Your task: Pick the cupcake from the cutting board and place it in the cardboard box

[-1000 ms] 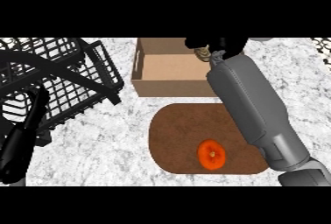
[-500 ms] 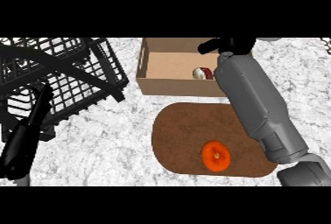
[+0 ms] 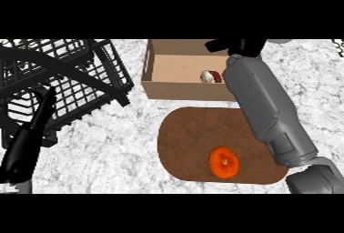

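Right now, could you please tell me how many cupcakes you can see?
1: the cupcake lies inside the cardboard box, beside the right forearm, which may hide others. The orange item on the cutting board is not one.

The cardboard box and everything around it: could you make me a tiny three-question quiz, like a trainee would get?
1. True or false: the small cupcake lies inside the brown cardboard box.
2. What remains on the round brown wooden cutting board? A) a spoon B) an orange round fruit C) a white mug
3. Fill in: the robot's black right hand shows above the box's ____ edge.

Key:
1. True; it sits on the box floor by the grey forearm.
2. B; the orange round fruit lies near the board's lower middle part.
3. Far; whether the fingers are open cannot be told. A black wire basket stands left of the box.
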Controlling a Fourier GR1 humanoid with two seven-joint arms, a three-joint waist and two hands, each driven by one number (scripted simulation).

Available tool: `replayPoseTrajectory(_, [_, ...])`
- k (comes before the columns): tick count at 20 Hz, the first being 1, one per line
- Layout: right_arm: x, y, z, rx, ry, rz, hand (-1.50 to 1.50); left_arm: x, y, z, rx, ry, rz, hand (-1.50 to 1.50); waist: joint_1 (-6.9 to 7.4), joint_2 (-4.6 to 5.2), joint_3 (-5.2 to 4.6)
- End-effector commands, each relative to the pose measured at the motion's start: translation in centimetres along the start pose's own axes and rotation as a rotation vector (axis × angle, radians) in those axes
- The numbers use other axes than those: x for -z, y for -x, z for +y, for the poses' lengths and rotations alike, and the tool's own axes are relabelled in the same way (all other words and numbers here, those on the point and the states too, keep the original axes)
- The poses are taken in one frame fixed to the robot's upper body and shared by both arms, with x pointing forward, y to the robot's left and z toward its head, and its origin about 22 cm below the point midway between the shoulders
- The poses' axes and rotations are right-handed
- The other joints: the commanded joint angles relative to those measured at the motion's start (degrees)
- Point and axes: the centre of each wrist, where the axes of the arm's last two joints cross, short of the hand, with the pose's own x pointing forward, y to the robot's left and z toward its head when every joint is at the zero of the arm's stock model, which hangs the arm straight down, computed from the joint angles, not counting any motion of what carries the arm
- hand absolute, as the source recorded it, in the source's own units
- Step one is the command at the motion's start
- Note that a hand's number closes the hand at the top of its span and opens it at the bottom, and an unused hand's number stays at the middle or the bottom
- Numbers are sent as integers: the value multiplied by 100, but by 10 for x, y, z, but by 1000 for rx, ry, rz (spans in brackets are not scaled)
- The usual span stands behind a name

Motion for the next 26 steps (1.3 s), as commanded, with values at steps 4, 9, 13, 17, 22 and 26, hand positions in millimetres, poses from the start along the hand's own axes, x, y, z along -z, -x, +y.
replayPoseTrajectory(4, [1,-4,-3,216,187,-42,-150,0,42,23,17,-87,275,0,-107,24,-113])
replayPoseTrajectory(9, [3,-11,-12,308,218,-74,-150,-6,53,13,22,-97,318,0,-311,-69,-118])
replayPoseTrajectory(13, [2,14,-9,357,229,-26,-150,-6,52,27,25,-108,335,0,-412,-119,-112])
replayPoseTrajectory(17, [-1,43,-12,351,236,-3,-150,-23,63,37,44,-151,359,0,-644,-236,-121])
replayPoseTrajectory(22, [7,71,-34,332,236,-18,-150,-20,63,41,45,-164,375,0,-869,-260,-124])
replayPoseTrajectory(26, [-20,114,-48,310,186,-12,-150,-30,84,52,47,-177,427,0,-919,-328,-134])
